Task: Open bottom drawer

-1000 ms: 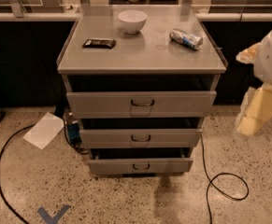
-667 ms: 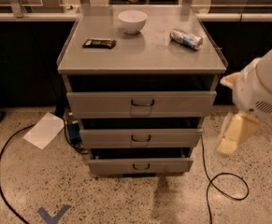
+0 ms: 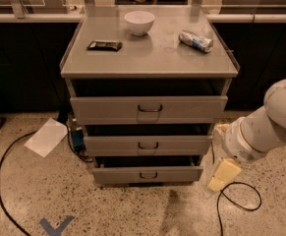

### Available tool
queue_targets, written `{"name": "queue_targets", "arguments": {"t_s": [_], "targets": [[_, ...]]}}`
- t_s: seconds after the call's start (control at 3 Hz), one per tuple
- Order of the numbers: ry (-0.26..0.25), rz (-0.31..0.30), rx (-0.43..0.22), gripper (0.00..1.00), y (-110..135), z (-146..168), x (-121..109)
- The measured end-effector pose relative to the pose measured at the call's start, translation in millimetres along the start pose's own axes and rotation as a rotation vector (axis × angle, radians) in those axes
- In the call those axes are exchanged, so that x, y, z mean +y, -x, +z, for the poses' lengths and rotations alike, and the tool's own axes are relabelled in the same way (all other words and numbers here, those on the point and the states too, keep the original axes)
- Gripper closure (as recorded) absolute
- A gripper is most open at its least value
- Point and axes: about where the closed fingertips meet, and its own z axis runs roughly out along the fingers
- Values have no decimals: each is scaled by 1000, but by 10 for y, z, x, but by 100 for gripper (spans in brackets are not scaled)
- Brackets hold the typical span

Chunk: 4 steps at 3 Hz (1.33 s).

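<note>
The grey metal cabinet has three drawers. The bottom drawer is the lowest and narrowest, with a small dark bail handle. Its front stands slightly forward of the cabinet body, with a dark gap above it. My white arm comes in from the right. My gripper, cream-yellow, hangs low beside the bottom drawer's right end, just above the floor and to the right of the drawer front. It is well right of the handle and holds nothing that I can see.
On the cabinet top lie a white bowl, a dark snack bar and a crushed can. A black cable loop lies on the floor under the gripper. A white paper and another cable lie to the left. Dark counters stand behind.
My arm has swung left and down, bringing the gripper from beside the middle drawer's height to low beside the bottom drawer's right end. The drawers have not moved.
</note>
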Motion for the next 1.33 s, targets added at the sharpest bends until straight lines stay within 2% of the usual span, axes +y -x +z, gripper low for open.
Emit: {"name": "queue_targets", "arguments": {"t_s": [0.33, 0.67, 1.0, 1.33], "targets": [[-1, 2, -6, 0, -4, 29, 24], [23, 10, -13, 0, -100, 452, 202], [54, 21, 4, 0, -323, 1189, 398], [57, 41, 35, 0, -584, 1888, 524]]}}
